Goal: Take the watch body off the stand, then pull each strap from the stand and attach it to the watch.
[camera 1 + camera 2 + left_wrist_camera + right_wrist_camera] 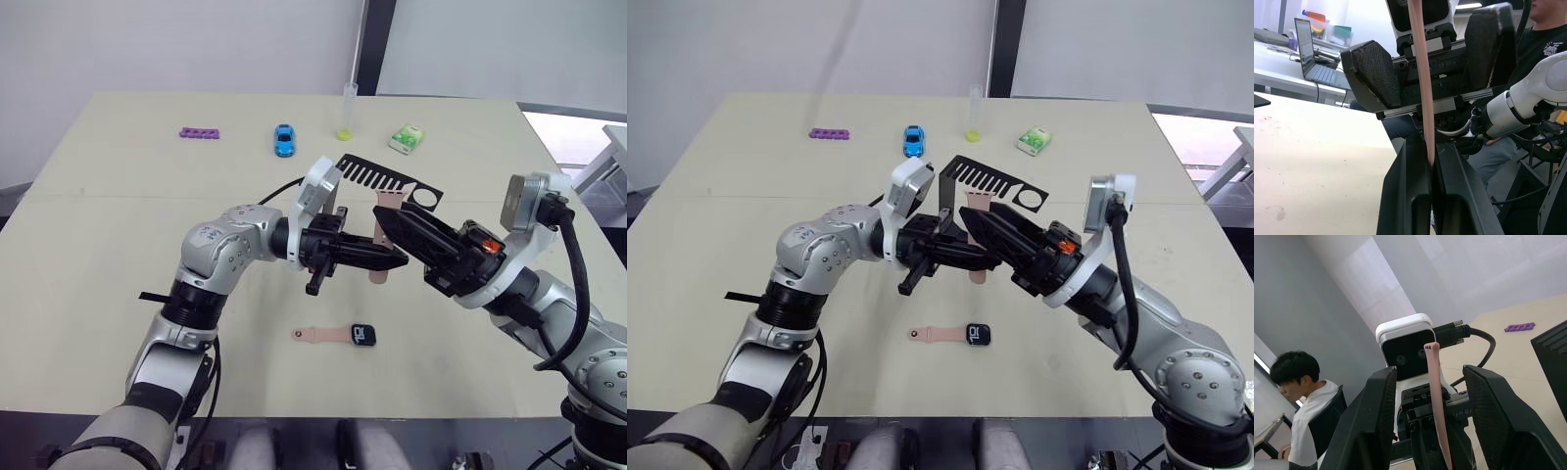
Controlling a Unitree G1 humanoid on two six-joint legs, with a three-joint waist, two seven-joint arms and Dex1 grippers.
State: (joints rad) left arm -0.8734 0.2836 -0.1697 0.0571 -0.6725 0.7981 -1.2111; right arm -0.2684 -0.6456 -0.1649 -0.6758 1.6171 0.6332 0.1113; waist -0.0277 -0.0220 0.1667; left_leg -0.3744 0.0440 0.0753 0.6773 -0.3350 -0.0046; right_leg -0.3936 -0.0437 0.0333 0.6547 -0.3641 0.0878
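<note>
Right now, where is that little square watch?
The watch body lies flat on the table near its front edge, below the two claws, with one pink strap already joined on its left, in the head views.

Arms: silver-grey metal shells with black joint rings
Wrist cameras: white housings, dark lens faces
Cables: thick black, looping from each wrist
Fingers (1501,421): black, broad, finely textured pads
Right wrist: small orange mark
</note>
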